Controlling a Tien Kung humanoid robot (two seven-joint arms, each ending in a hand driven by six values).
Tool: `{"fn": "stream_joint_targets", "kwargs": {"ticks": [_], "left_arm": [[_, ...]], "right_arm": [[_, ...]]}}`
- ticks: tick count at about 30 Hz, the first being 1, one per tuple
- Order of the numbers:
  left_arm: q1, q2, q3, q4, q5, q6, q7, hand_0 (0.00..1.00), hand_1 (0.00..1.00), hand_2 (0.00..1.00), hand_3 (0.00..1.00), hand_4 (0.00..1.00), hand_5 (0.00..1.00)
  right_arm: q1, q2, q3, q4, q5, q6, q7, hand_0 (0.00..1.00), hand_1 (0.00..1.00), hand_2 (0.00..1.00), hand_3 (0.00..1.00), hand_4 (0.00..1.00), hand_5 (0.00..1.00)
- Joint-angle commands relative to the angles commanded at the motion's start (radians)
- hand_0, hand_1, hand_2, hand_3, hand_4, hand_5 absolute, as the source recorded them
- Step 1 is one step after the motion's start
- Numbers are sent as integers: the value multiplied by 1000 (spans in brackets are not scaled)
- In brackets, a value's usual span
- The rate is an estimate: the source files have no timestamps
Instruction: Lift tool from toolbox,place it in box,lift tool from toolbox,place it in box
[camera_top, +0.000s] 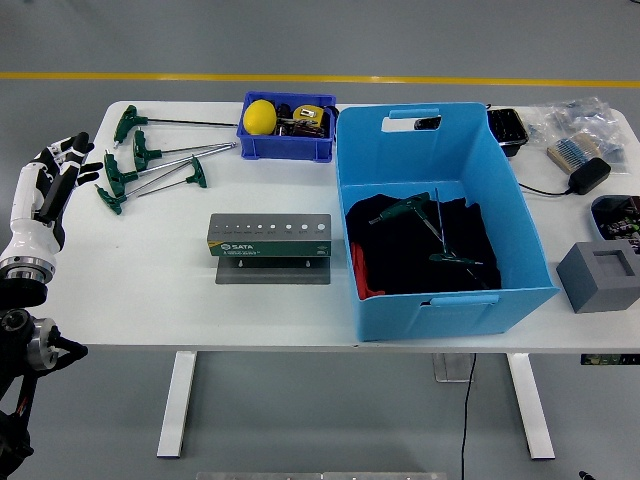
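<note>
Head view is showing the left hand (50, 180) hanging at nine o'clock with fingers spread, holding nothing, just beside the green-handled tools (150, 165) waiting on the table, while two tools are lying in the blue box (440, 290) at three o'clock

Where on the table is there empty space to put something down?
The near-left part of the white table is bare, between the left hand, the T-handle wrenches and the grey tool holder. A smaller gap lies between that holder and the small blue bin. The right side is crowded: big blue box, grey block, cables.
</note>
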Motion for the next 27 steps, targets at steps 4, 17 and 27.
{"fn": "stream_joint_targets", "kwargs": {"ticks": [4, 17, 27], "left_arm": [[-12, 0, -4, -1, 1, 1, -2, 639, 632, 757, 738, 851, 755], [-18, -9, -29, 0, 34, 0, 6, 640, 631, 757, 737, 849, 756], [-19, -11, -40, 1, 40, 0, 5, 638, 629, 755, 735, 848, 758]], "right_arm": [[11, -1, -19, 0, 32, -2, 6, 621, 607, 678, 590, 861, 706], [21, 0, -42, 0, 39, 0, 7, 618, 605, 677, 586, 855, 708], [21, 0, -49, 0, 40, 0, 8, 617, 604, 676, 584, 849, 714]]}}
